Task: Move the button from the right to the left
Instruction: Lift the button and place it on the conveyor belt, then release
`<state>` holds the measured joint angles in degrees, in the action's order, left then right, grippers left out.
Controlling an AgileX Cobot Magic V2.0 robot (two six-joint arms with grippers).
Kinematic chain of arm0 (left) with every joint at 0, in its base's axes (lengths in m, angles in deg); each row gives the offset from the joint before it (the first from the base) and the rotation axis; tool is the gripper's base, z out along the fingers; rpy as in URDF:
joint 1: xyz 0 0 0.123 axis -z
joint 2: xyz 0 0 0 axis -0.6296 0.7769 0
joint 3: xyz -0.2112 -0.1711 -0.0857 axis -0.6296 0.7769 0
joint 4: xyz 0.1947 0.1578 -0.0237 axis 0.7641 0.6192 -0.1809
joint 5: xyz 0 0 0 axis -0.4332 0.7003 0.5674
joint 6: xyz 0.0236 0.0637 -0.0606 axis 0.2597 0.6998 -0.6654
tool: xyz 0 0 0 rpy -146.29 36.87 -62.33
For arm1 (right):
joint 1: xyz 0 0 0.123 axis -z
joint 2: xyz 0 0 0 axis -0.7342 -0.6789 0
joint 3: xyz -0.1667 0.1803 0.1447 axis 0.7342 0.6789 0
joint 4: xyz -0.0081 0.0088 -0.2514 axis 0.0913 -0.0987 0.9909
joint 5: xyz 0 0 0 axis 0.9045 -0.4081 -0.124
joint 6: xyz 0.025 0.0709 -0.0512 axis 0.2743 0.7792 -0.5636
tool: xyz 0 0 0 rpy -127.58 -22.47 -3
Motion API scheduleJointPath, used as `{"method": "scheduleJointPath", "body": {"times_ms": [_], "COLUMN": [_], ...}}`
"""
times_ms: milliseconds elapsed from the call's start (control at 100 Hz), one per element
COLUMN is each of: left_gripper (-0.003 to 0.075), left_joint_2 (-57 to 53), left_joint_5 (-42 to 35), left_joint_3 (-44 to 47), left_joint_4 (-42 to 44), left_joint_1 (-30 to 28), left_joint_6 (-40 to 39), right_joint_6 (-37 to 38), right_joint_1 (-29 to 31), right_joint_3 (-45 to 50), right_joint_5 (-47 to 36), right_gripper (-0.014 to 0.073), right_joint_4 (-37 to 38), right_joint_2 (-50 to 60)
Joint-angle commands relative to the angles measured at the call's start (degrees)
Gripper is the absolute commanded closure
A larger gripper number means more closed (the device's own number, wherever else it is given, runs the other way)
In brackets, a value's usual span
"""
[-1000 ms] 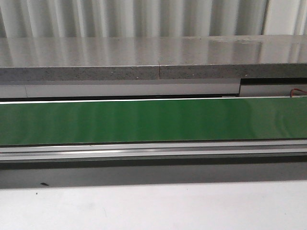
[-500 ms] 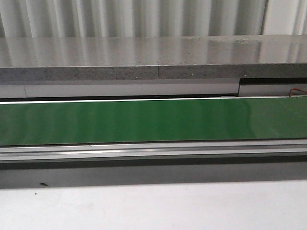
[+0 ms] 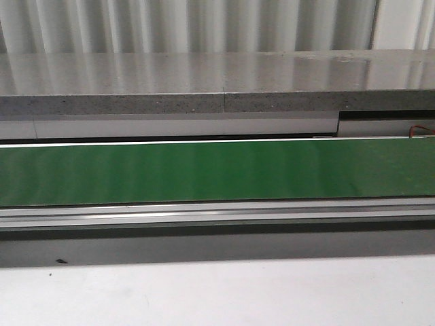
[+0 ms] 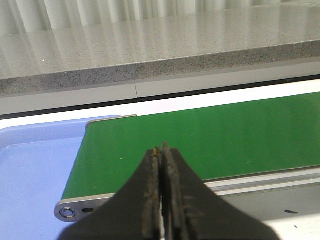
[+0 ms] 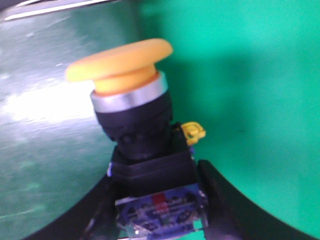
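Note:
The button (image 5: 127, 100) fills the right wrist view, its yellow mushroom cap above a silver ring, a black collar and a blue-and-clear block. My right gripper (image 5: 157, 172) is shut on it, one dark finger (image 5: 225, 200) pressed against each side of the block. It is held just above the green conveyor belt (image 5: 250, 75). My left gripper (image 4: 161, 148) is shut with nothing in it and is held level in front of the belt, pointing towards its left part (image 4: 100, 165). Neither the grippers nor the button appear in the front view.
A blue tray (image 4: 30, 170) lies beside the left end of the belt. The green belt (image 3: 217, 170) crosses the front view, with a grey stone ledge (image 3: 217, 81) behind it and a white table surface (image 3: 217, 292) in front.

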<state>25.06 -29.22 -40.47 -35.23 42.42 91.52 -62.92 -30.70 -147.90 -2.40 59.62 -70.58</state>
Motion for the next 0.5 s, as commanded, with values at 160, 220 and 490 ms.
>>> {"method": "scheduleJointPath", "body": {"times_ms": [160,220,490], "left_gripper": [0.0741,0.0741,0.0741], "left_joint_2": [-1.82,-1.82,-1.82], "left_joint_5": [-4.37,-4.37,-4.37], "left_joint_3": [2.17,2.17,2.17], "left_joint_4": [-0.53,-0.53,-0.53], "left_joint_1": [0.38,0.38,0.38], "left_joint_6": [-0.22,-0.22,-0.22], "right_joint_6": [5.0,6.12,7.19], "right_joint_1": [-4.21,-4.21,-4.21], "right_joint_3": [-1.42,-1.42,-1.42], "right_joint_5": [-0.23,0.14,0.41], "right_gripper": [0.0447,0.0447,0.0139], "right_joint_4": [-0.82,-0.82,-1.16], "right_joint_2": [1.06,0.3,-0.51]}}
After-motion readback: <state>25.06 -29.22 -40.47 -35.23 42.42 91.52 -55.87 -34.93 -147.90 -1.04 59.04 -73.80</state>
